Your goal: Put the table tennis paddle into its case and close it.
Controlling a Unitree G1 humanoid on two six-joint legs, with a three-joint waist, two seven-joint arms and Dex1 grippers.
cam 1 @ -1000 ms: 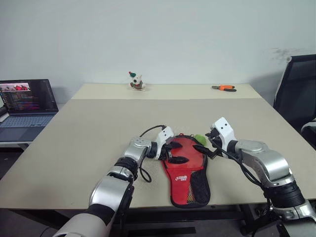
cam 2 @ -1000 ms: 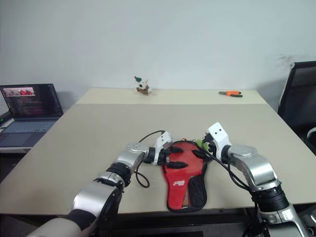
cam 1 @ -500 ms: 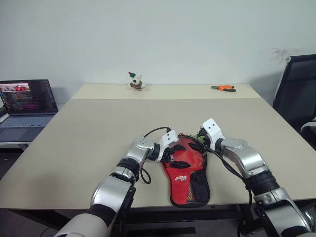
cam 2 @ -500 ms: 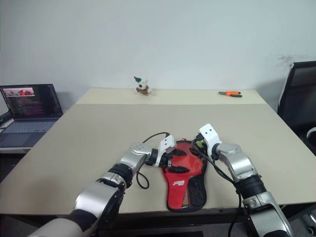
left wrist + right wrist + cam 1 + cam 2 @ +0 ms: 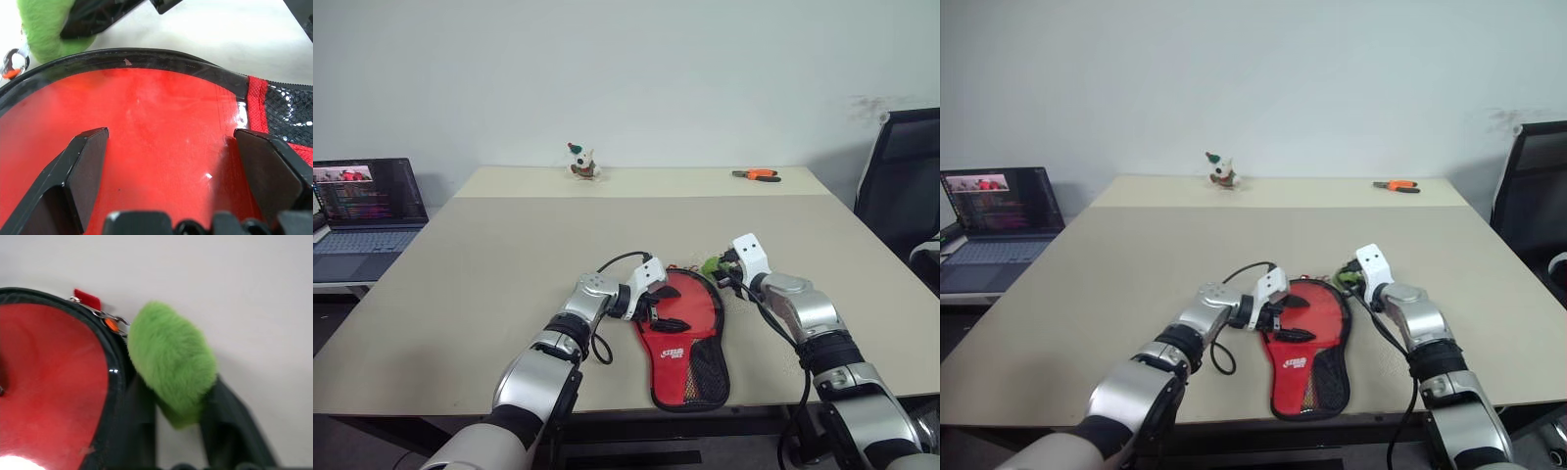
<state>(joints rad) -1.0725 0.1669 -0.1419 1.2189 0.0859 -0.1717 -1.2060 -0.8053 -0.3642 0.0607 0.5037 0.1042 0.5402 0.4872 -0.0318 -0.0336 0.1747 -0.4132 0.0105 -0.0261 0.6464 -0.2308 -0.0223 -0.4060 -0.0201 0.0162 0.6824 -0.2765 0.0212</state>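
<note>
The case (image 5: 683,338) lies flat near the table's front edge, red panel and black mesh facing up. Its round end points away from me. My left gripper (image 5: 666,306) reaches in from the left and stands open over that round red end, with one finger (image 5: 85,161) on each side of the glossy face (image 5: 161,127). My right gripper (image 5: 721,273) is at the round end's far right rim, shut on the fuzzy green tag (image 5: 171,360). That green tag (image 5: 710,266) hangs off the zip pull. The table tennis paddle is hidden; I cannot tell it apart from the case.
A laptop (image 5: 362,211) stands open on a lower side table at the left. At the table's far edge are a small toy figure (image 5: 582,163) and orange pliers (image 5: 759,175). A black chair (image 5: 901,176) stands at the right.
My right gripper has moved forward to the case's top right rim and shut on the green tag. The left gripper has stayed open over the red face.
</note>
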